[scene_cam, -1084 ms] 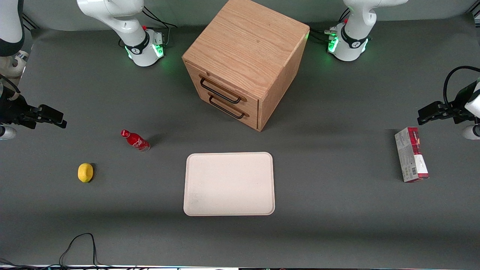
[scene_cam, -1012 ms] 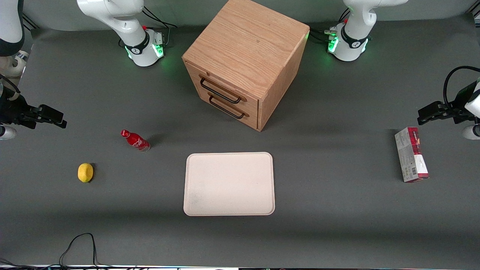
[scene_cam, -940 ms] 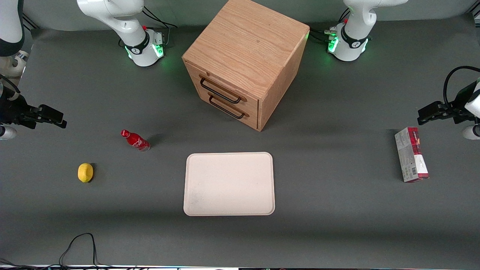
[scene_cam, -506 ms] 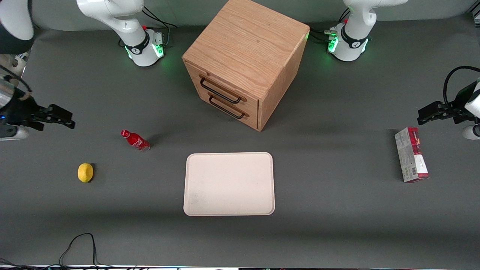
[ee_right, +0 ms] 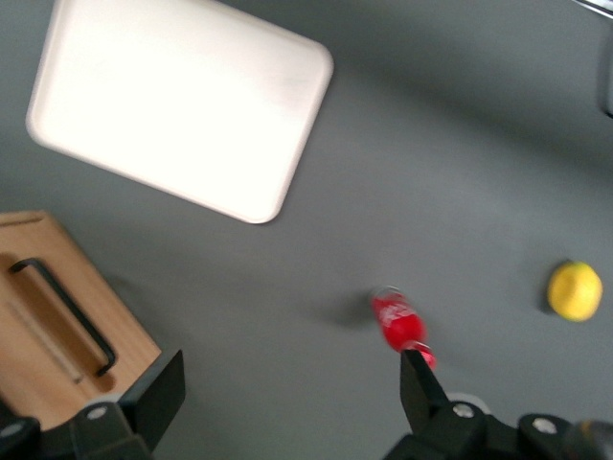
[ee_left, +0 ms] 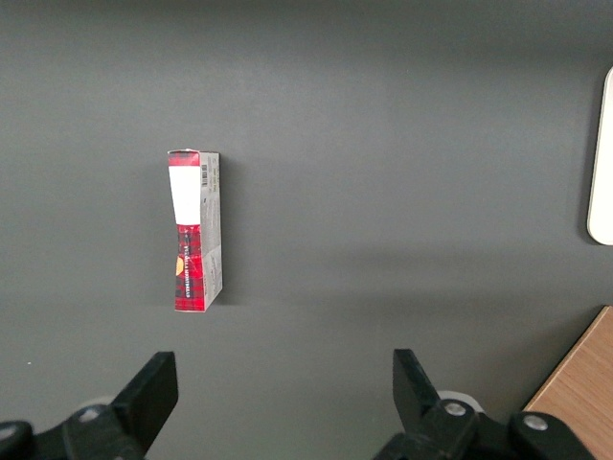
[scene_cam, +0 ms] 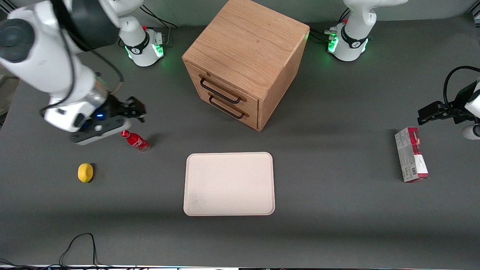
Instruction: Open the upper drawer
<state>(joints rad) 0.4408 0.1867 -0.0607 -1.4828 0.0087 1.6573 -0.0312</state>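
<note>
Above the bottle (scene_cam: 135,140), gripper (scene_cam: 137,109) blurred.

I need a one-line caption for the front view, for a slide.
Open hand above the red bottle, well short of the cabinet's closed upper drawer; lemon and empty tray nearer the camera.

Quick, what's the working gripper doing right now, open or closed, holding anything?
Gripper: open, holding nothing, above the table near the red bottle, apart from the upper drawer.
</note>
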